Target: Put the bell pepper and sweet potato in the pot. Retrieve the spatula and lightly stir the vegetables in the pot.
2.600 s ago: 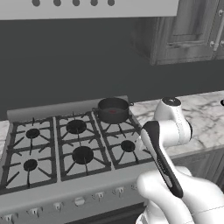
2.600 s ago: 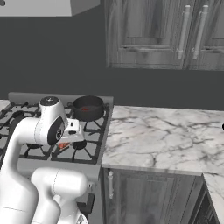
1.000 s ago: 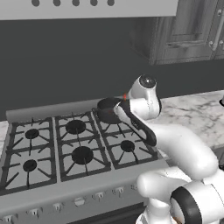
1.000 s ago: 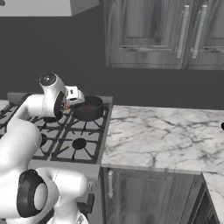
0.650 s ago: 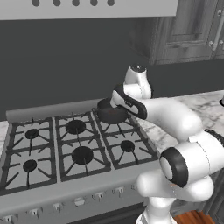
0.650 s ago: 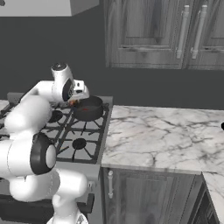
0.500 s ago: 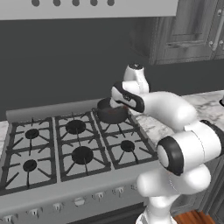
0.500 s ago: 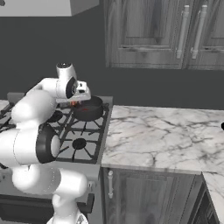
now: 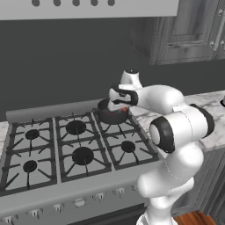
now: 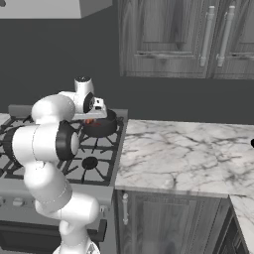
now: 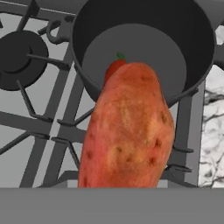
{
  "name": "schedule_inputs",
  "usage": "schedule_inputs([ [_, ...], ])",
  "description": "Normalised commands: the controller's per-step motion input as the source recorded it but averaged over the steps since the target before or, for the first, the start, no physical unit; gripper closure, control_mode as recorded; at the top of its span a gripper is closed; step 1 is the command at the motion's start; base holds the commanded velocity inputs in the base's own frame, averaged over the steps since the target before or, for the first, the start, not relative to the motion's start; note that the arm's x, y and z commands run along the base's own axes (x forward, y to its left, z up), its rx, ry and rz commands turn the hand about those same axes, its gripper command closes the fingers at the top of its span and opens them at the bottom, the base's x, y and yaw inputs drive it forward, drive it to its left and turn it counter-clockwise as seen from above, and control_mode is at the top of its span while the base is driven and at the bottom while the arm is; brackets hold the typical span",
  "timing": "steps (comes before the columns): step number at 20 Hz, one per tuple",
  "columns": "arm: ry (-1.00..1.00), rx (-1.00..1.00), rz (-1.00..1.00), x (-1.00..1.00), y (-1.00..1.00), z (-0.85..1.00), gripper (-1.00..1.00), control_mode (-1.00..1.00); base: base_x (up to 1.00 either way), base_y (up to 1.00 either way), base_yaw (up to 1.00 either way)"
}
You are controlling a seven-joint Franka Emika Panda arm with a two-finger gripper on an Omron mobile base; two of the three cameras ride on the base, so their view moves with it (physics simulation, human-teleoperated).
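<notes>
Above the rear right burner of the stove (image 9: 66, 149), the claw (image 9: 119, 104) hangs over the pot (image 9: 112, 115), its jaws set wide around the sweet potato (image 11: 127, 131). Seen from the hand, the orange-brown tuber runs from the 6 o'clock edge up toward the middle, matte and speckled with darker spots, and its far end covers part of the pot's near wall. Just past that end, at about 10 o'clock from it, a slice of the glossy red bell pepper (image 11: 113, 68) shows with a small green stem, lying on the grey floor of the pot. The claw's own tips are hidden behind the tuber in that view.

From the left base camera a speck of orange-red shows under the claw at the pot's rim. From the right base camera the pot (image 10: 100, 126) sits at the stove's back corner, close to the marble surface (image 10: 183, 154), which spreads toward 3 o'clock. Black grates (image 11: 35, 105) cross the hob around the pot, and a burner cap (image 11: 17, 52) lies at 9 o'clock from it in the hand view. Dark wood cabinets (image 10: 188, 39) hang above the surface.
</notes>
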Motion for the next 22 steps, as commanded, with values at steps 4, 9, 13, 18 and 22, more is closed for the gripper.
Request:
schedule_inputs([
  [4, 0.00, 0.03, 0.00, 0.78, 0.03, -0.31, 1.00, -1.00, 0.00, 0.00, 0.00],
  [9, 0.06, 0.00, 0.00, 0.53, 0.00, -0.02, 1.00, -1.00, 0.00, 0.00, 0.00],
  [13, 0.06, 0.00, 0.00, 0.36, 0.00, -0.05, 1.00, -1.00, 0.00, 0.00, 0.00],
  [18, 0.00, 0.00, 0.00, 0.13, 0.00, -0.33, 1.00, -1.00, 0.00, 0.00, 0.00],
  [22, 0.00, 0.00, 0.00, 0.00, 0.00, -0.45, 1.00, -1.00, 0.00, 0.00, 0.00],
])
